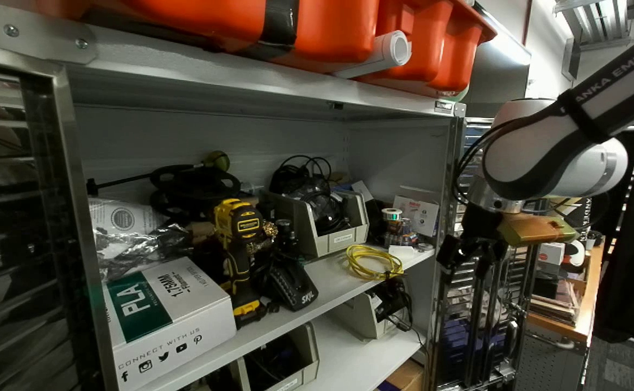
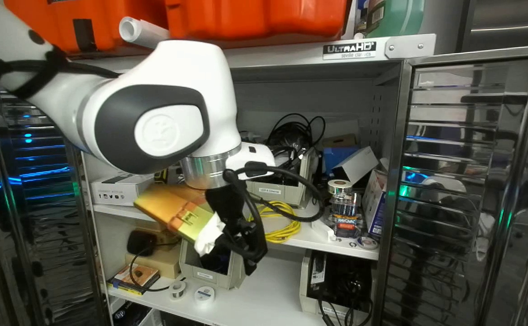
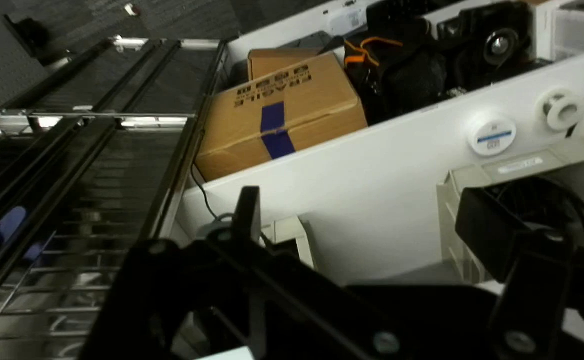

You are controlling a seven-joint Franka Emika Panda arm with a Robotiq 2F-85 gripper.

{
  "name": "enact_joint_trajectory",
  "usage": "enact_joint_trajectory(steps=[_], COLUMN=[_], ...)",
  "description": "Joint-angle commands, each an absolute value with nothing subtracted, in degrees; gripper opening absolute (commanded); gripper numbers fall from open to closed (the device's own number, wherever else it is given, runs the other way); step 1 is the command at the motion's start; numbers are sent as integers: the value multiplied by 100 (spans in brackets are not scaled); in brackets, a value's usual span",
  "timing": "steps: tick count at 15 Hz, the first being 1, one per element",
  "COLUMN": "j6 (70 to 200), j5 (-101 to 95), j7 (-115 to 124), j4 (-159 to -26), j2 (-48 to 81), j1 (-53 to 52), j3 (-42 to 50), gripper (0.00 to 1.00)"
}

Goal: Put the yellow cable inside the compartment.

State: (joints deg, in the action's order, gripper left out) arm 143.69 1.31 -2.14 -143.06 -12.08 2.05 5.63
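Released and pointing downward, the end effector [image 3: 367, 225] hangs out ahead of the front edge of the counter [image 1: 325, 271], its fingers [image 3: 247, 215] spread wide with only air between them. In an exterior view it stands in front of the yellow cable [image 2: 286, 232], hiding part of the coil's left side; in an exterior view it hangs by the cabinet's right upright [image 1: 451, 163], with the coil well to its left. The cable lies apart from it, loosely coiled on the counter at the front edge, right of the middle and short of the front right corner. Just behind the coil stands a grey-beige bin [image 1: 327, 245] with black cords [image 1: 327, 214] heaped inside. Nearer the front right corner is a Rayovac battery pack [image 2: 346, 222]. Leftward along the counter come a yellow-and-black power drill [image 1: 238, 260], upright, and, at the front left corner, a white-and-green filament box [image 1: 173, 315]. Between the fingers the wrist view shows the lower counter [image 3: 382, 185]; on the level beneath sits a cardboard box [image 3: 317, 107] with a strip of blue tape [image 3: 273, 117].
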Motion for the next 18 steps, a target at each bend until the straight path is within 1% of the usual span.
enact_joint_trajectory(steps=[1, 4, 9, 18], j6=[14852, 14900, 14879, 14674], j5=[1143, 2109, 3166, 2671], j7=[-873, -1391, -1844, -933], j4=[-13669, -13211, -12420, -11157], j2=[-526, -97, 615, 1690], j1=[88, 140, 365, 624], j3=[777, 790, 619, 379], gripper=[100, 100, 100, 100])
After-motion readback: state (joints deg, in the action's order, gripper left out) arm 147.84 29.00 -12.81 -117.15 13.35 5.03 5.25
